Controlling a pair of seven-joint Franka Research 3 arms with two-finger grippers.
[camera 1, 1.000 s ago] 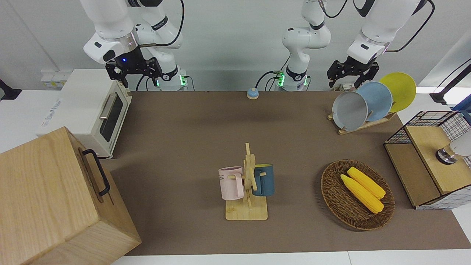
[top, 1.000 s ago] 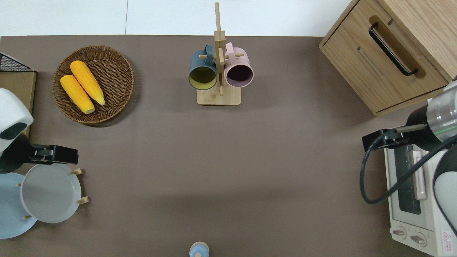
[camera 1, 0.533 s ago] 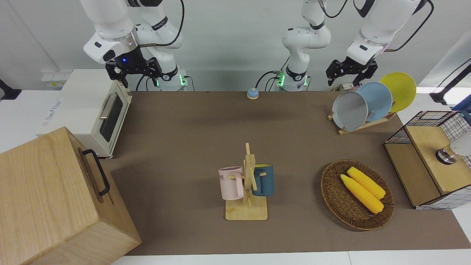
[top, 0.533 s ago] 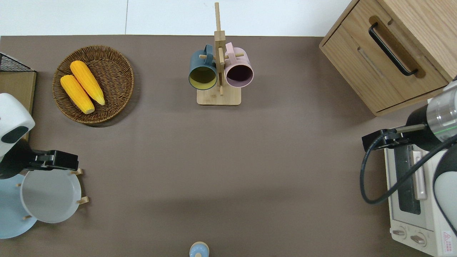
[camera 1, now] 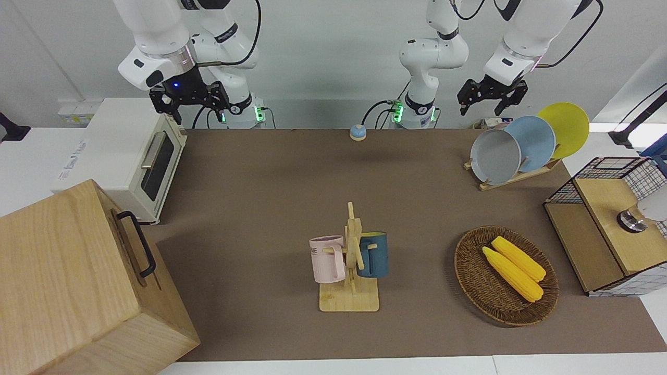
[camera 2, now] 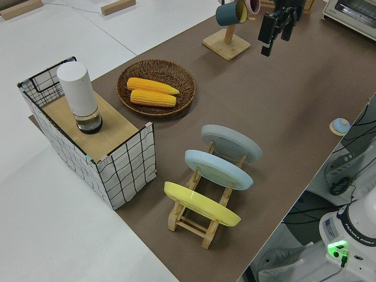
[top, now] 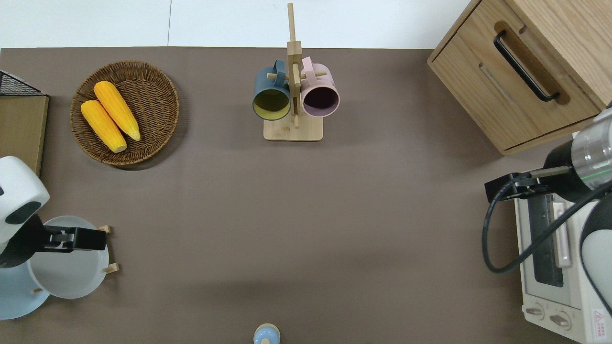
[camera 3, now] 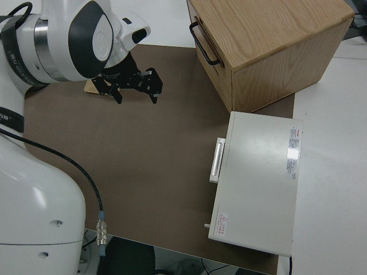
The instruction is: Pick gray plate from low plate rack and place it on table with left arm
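Hovering over the gray plate [top: 67,272] in the rack [camera 1: 513,178], the left gripper [top: 71,238] hangs empty with fingers spread; the right arm is parked.

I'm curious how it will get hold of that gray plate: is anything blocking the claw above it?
Nothing visible does. The left gripper is open over the gray plate, which leans in the rack as the plate farthest from the robots. The blue plate sits one slot nearer the robots.

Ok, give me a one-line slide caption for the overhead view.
Left gripper open over the gray plate, which stands in the low plate rack; right arm parked.
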